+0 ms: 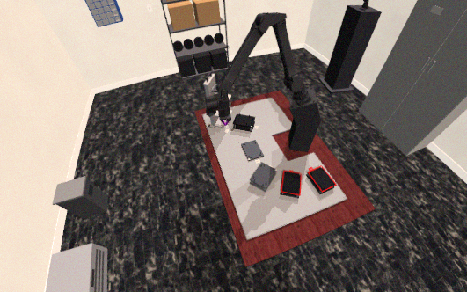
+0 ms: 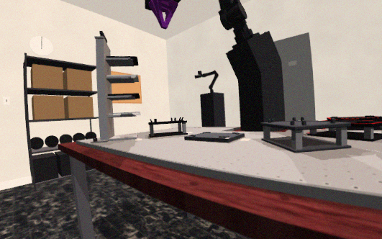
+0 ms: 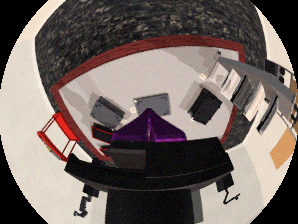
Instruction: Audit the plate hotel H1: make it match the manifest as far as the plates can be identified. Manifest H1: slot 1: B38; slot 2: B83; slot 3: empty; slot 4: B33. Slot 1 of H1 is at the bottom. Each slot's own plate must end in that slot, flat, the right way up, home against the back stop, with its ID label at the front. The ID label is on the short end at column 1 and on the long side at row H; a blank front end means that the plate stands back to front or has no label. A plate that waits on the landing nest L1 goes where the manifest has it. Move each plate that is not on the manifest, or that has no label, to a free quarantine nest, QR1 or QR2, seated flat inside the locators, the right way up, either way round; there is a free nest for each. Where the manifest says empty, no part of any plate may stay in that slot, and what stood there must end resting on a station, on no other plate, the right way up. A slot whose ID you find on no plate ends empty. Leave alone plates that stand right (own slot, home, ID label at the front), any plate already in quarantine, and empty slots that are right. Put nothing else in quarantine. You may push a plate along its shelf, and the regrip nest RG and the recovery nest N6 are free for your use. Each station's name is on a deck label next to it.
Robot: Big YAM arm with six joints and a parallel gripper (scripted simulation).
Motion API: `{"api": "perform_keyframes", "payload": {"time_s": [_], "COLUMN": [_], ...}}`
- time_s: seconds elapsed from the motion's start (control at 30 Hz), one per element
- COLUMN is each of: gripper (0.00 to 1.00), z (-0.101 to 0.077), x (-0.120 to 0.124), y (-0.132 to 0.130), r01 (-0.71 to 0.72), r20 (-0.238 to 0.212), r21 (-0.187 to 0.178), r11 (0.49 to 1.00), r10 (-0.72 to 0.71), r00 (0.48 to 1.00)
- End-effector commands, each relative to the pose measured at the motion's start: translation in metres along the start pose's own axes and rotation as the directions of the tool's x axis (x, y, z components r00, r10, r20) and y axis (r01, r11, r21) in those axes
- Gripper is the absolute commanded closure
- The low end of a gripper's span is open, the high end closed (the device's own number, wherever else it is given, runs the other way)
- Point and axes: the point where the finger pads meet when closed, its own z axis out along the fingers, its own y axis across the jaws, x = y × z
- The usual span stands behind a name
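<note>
The plate hotel H1 (image 2: 105,86) is a grey column with four shelves at the far left corner of the deck. In the top view the hotel (image 1: 210,87) is partly hidden behind my arm. Dark plates show on the top shelf (image 2: 122,60) and on the second shelf from the bottom (image 2: 124,96). The other two shelves look thin and grey, and no label is readable. My purple gripper (image 1: 224,123) is shut with nothing between the fingers. It hangs high above the deck in front of the hotel (image 2: 162,14) and points down in the wrist view (image 3: 148,124).
A black raised nest (image 1: 244,121) stands right of the gripper. A flat grey nest (image 1: 252,149) and a raised grey nest (image 1: 263,176) lie nearer the front. Two red-rimmed quarantine nests (image 1: 291,183) (image 1: 321,178) sit at the front right. The arm's black base (image 1: 303,125) stands at the right.
</note>
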Motion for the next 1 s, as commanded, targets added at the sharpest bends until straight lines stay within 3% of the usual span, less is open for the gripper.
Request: {"api": "perform_keyframes", "payload": {"time_s": [0.0, 0.97], "gripper": [1.00, 1.00], "z": [0.006, 0.054], "x": [0.004, 0.077], "y": [0.010, 0.014], "r01": [0.026, 0.131], "r20": [0.013, -0.004], "r21": [-0.006, 0.004], "r11": [1.000, 0.991], "r10": [-0.026, -0.131], "r00": [1.000, 0.991]}}
